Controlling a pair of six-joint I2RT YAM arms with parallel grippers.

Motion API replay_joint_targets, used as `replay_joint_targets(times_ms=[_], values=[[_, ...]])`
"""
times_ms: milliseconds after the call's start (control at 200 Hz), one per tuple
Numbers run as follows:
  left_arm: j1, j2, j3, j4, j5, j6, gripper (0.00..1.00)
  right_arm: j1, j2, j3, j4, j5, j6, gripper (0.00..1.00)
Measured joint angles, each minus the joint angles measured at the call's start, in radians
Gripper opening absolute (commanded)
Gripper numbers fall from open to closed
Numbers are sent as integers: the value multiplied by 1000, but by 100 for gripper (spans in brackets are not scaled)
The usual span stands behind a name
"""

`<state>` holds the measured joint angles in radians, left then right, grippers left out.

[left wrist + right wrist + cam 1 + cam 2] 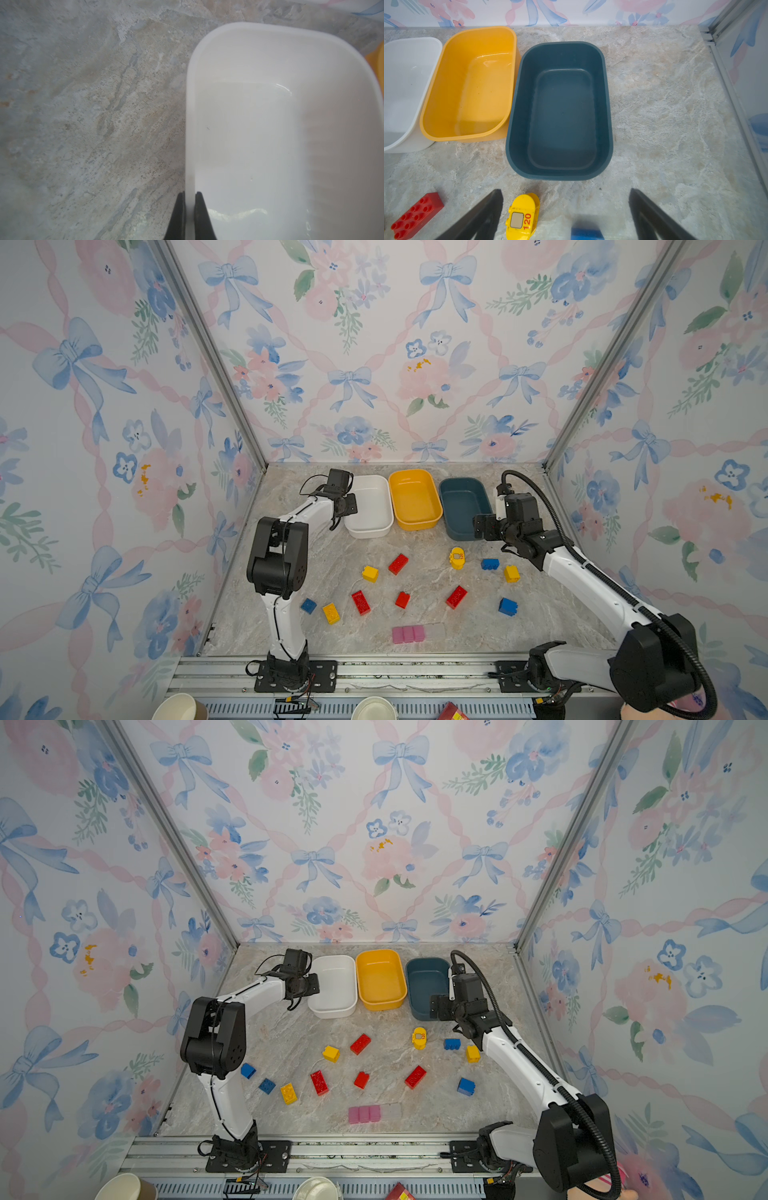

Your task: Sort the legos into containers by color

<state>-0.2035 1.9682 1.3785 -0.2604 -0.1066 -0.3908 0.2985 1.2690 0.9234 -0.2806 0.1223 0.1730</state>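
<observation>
- The left gripper (190, 194) is clamped on the near side wall of the white tub (270, 35), one finger inside and one outside.
- The right gripper (565, 190) hangs with its jaws wide apart and empty, above the blue brick (586, 233). The rounded yellow piece (522, 218) lies close to one finger.
- Likely risk: a descent and close here could also catch or shove that yellow piece, since it sits just beside the blue brick.
- Likely risk: any pull by the left arm could drag or tip the light white tub into the yellow-orange tub (431, 99) just beside it.
- All three tubs are empty, so every brick is unsorted on the marble table (415, 614).
- The blue brick (490, 564) lies with its long axis crosswise to the tubs.
- The teal tub (609, 116) runs lengthwise toward the back wall, just beyond the open jaws.
</observation>
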Motion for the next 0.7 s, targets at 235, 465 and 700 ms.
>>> replay_joint_targets(times_ms=[235,465,700], values=[[-2,9,13,0,4,-6,0,0,1,0,0,-7,3,97],[-15,31,42,0,16,-6,0,0,17,0,0,-6,7,97],[-19,34,45,0,19,-6,24,-12,45,0,-10,-2,7,97]])
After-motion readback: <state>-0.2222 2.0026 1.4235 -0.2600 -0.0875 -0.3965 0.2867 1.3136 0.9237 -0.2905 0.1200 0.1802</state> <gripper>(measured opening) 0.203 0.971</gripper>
